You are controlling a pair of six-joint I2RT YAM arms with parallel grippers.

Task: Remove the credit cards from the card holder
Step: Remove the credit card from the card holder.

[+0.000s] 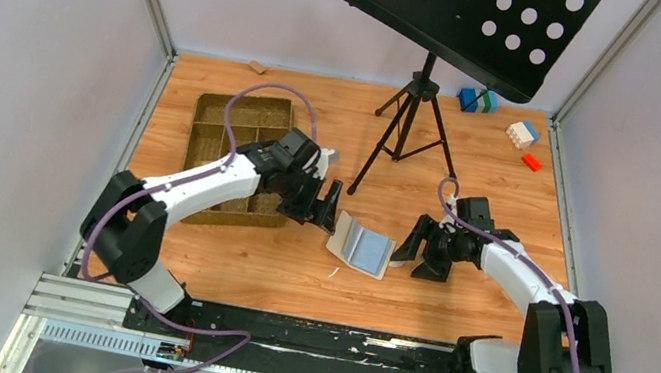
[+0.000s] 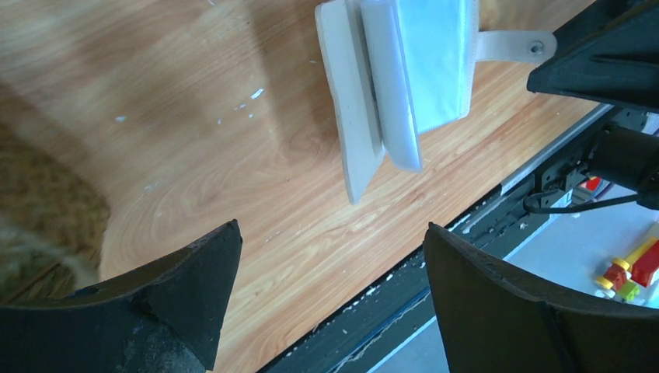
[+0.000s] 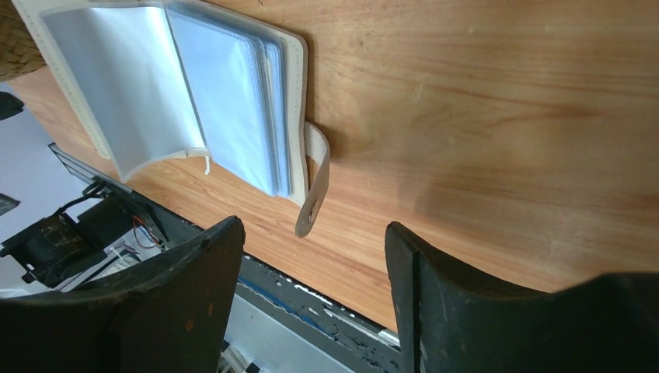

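Observation:
The card holder (image 1: 361,244) lies partly open on the wooden table between my two grippers, cream outside with pale blue clear sleeves. No credit cards show in any view; whether the sleeves hold any is hidden. My left gripper (image 1: 315,206) hangs just left of the holder, open and empty. In the left wrist view the card holder (image 2: 404,78) lies beyond the left gripper (image 2: 330,229), apart from the fingertips. My right gripper (image 1: 422,253) stands open just right of the holder. In the right wrist view the closure tab (image 3: 315,186) hangs just ahead of the right gripper (image 3: 313,225), untouched.
A woven brown compartment tray (image 1: 215,127) sits under the left arm. A black music stand on a tripod (image 1: 414,119) stands behind the holder. Toy bricks (image 1: 523,133) lie at the back right. The table's front rail (image 1: 312,331) runs close below the holder.

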